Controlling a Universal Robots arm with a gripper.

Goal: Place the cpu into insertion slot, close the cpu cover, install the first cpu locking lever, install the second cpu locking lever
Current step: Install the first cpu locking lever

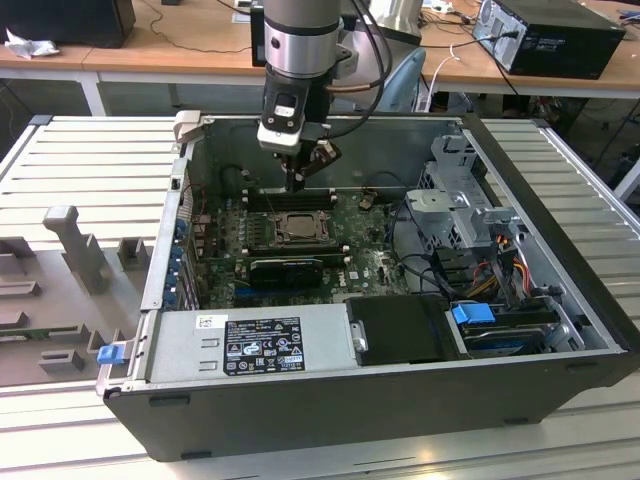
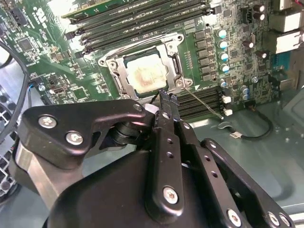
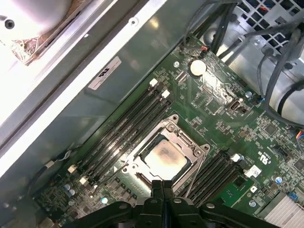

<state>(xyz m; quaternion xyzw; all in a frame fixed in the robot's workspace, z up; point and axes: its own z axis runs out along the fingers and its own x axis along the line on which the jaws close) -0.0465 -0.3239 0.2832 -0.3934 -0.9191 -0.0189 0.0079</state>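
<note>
**Hovering Over the Seated Chip**

The gripper [image 3: 162,186] is seen with its fingers pressed together and nothing held between them. It is poised just above one edge of the insertion slot [image 1: 268,238] inside the open computer case [image 1: 560,300]. The cpu [image 3: 165,156] is seated in the slot, framed by the cpu cover [image 2: 173,64] laid flat around it. A thin lever [image 2: 205,103] is seen slanting away from one corner.

Print on the case label [image 1: 262,345] is unreadable.
</note>
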